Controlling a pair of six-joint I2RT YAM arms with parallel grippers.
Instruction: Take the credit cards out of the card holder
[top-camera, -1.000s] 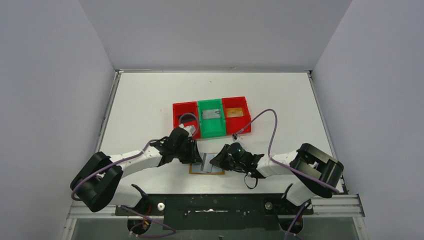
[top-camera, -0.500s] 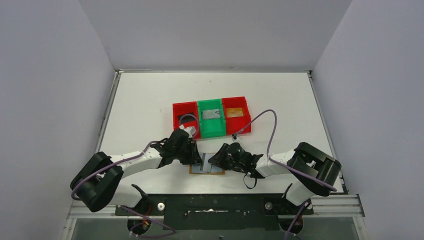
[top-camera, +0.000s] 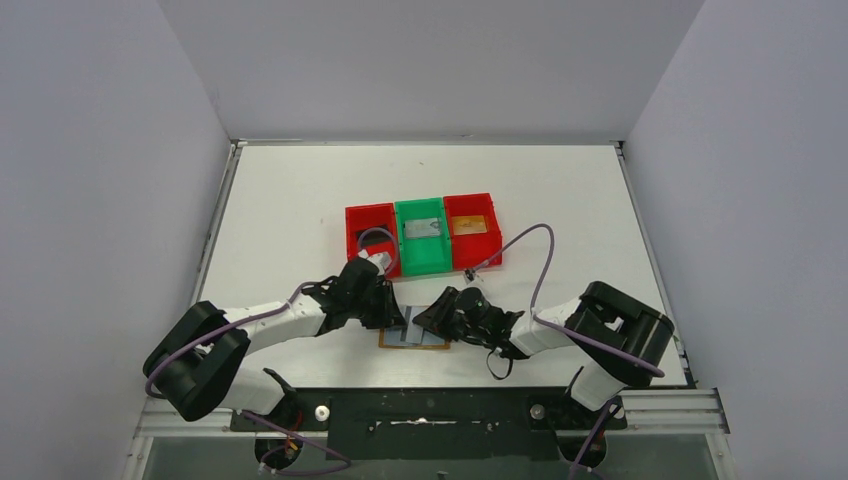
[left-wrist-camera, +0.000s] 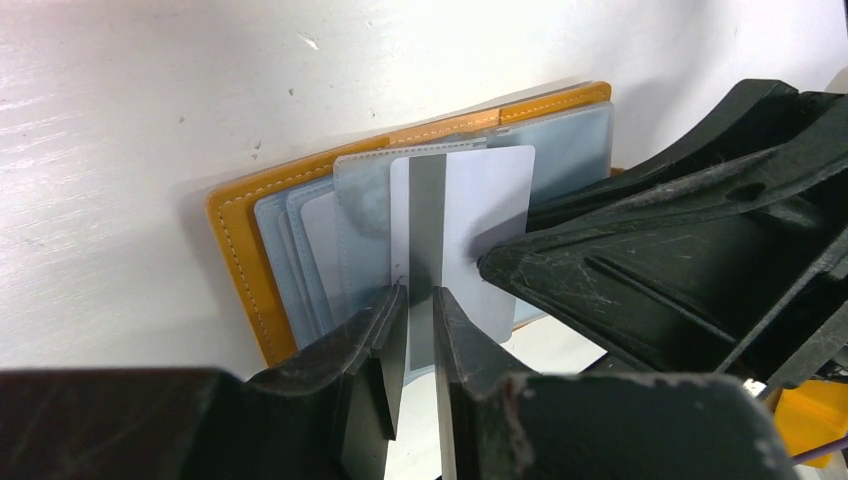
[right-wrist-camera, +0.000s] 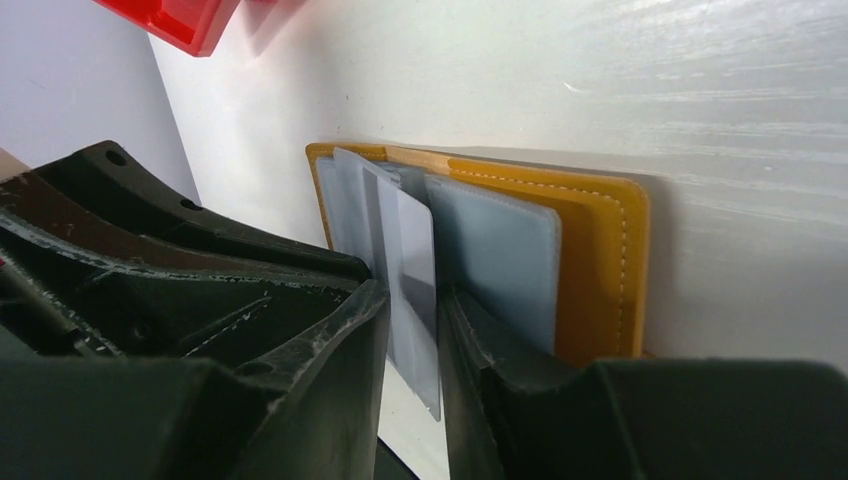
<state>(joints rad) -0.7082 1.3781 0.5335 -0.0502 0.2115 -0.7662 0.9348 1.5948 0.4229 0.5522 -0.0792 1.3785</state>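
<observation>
The orange-tan card holder (top-camera: 413, 339) lies open near the table's front edge, its blue-grey inner panels (left-wrist-camera: 290, 250) facing up. A pale credit card (left-wrist-camera: 485, 200) with a dark stripe sticks up out of a pocket. My right gripper (right-wrist-camera: 412, 296) straddles that card (right-wrist-camera: 415, 260). Its jaws stand slightly apart, with a gap between the card and one finger. My left gripper (left-wrist-camera: 420, 298) is at the holder's (left-wrist-camera: 240, 260) other side. Its jaws are nearly together with a narrow gap, and I see the card's stripe beyond the gap. In the top view both grippers (top-camera: 392, 313) (top-camera: 432, 320) hide most of the holder.
Three joined bins stand behind the holder: a red bin (top-camera: 371, 238), a green bin (top-camera: 421, 235) with a flat grey item in it, and another red bin (top-camera: 472, 226) with an orange item. The right arm's purple cable (top-camera: 530, 255) loops over the table.
The right jaws have opened slightly around the card and the right arm has edged left. The left jaws have narrowed. The holder has stayed put.
</observation>
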